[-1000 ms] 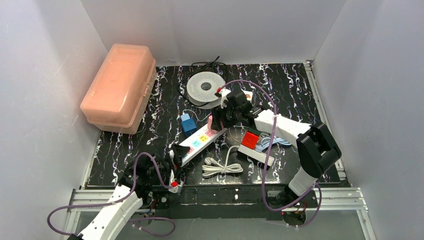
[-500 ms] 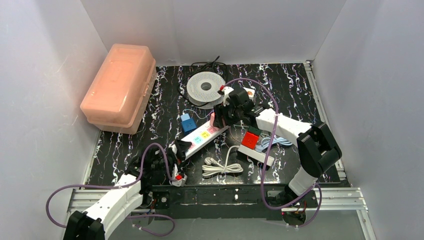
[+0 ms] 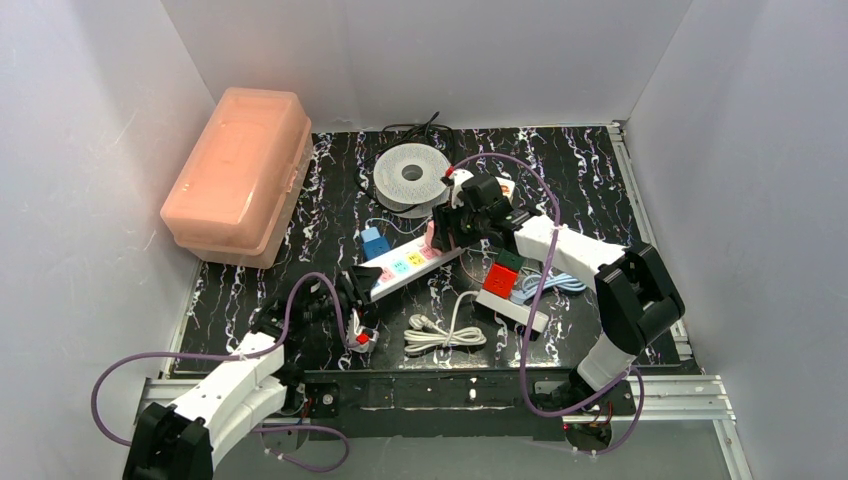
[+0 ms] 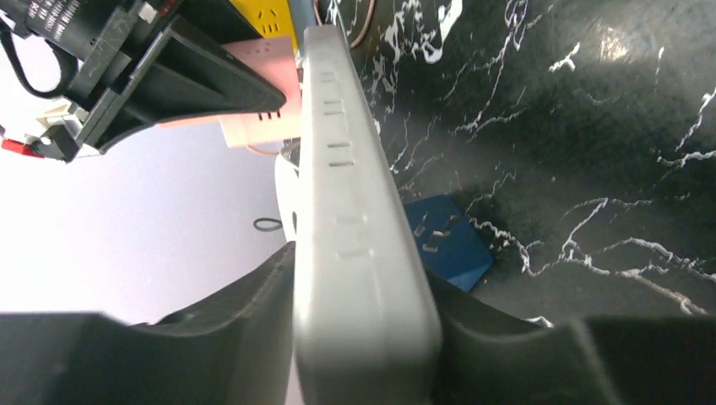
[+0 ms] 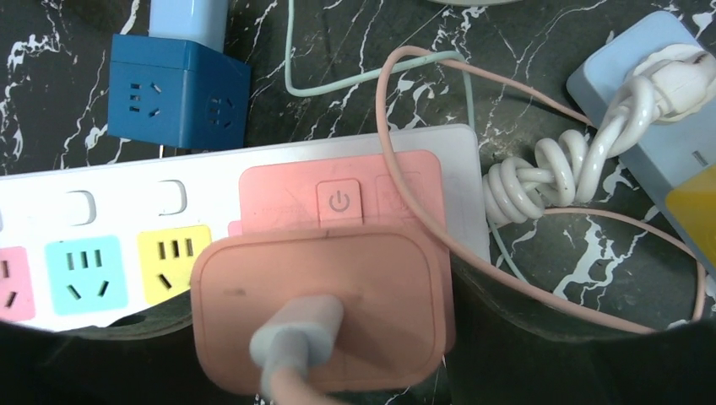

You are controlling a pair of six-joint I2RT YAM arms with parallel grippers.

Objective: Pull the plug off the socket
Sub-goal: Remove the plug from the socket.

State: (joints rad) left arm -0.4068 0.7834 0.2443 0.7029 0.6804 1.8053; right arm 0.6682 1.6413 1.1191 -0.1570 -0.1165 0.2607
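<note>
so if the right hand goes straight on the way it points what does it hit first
The pink plug: it sits right between the right hand fingers, seated in the power strip directly behind it. How much gap is left ahead of the palm is hard to judge.

— What stood around my table at that moment?

— You had 3 plain white walls boxing it in: a back wall (image 3: 430, 50), a left wall (image 3: 70, 230) and a right wall (image 3: 770, 220), all bare and matte.

— And the surface itself?

— Your table top (image 3: 600, 170) was black with white marbled veins and slightly glossy; the left wrist view caught a soft highlight on it. A silver aluminium rail (image 3: 680, 388) ran along the near edge, and a thinner pale strip (image 3: 640, 200) edged the right side.

— The light?

— Even and diffuse. Your walls read faintly bluish-grey, darkening a little toward the 2 back corners.
</note>
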